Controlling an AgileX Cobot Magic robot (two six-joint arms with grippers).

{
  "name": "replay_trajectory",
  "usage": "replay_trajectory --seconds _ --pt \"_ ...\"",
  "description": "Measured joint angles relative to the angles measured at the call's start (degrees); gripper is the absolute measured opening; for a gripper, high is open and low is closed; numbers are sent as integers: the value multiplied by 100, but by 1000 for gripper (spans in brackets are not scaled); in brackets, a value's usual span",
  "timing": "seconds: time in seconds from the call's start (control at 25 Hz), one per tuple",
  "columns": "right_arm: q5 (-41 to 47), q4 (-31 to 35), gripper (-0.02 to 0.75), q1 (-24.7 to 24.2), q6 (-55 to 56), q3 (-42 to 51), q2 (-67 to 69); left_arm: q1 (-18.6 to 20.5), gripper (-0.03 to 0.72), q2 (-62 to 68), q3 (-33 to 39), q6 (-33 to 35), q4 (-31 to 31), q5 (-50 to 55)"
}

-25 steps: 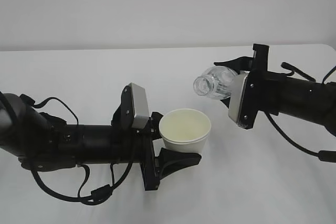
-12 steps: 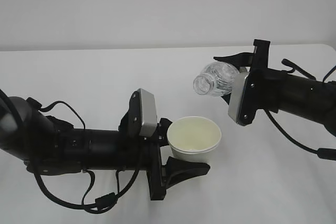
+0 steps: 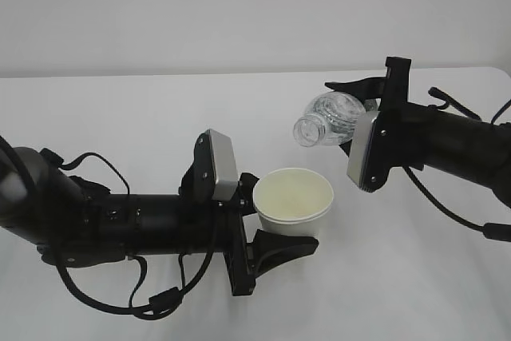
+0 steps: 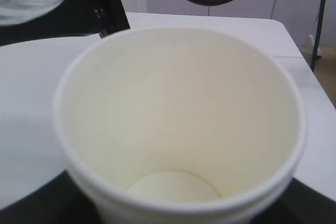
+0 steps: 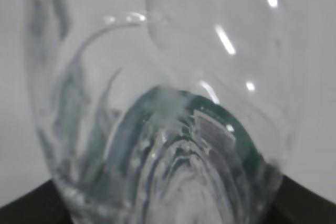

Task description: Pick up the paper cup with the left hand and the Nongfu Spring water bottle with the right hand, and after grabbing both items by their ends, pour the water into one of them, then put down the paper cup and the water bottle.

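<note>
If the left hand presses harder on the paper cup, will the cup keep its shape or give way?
The paper cup would probably buckle: its wall looks thin, with only a rolled rim stiffening it. It seems empty inside, so likely light and easy to tip. The left hand holds it low, where it is probably stiffest.

No text, brand, number or sign can be read in any view; the bottle (image 3: 329, 117) is clear, with no label to be seen, and the cup (image 3: 292, 201) is plain white, with no print
</note>
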Motion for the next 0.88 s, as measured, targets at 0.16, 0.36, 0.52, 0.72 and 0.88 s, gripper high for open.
replay_trajectory --seconds 0.16,0.36,0.52,0.72,0.88 --pt "-115 29 459 0 -161 0 0 0 482 0 0 69 -74 0" --pt "-172 49 459 0 -425 0 0 0 482 0 0 87 -185 0" --pt "-196 51 459 0 -539 0 0 0 482 0 0 96 -194 0" --pt "-196 51 459 0 -744 0 0 0 482 0 0 202 -194 0" --pt "-204 61 459 0 -938 0 0 0 482 0 0 213 -197 0"
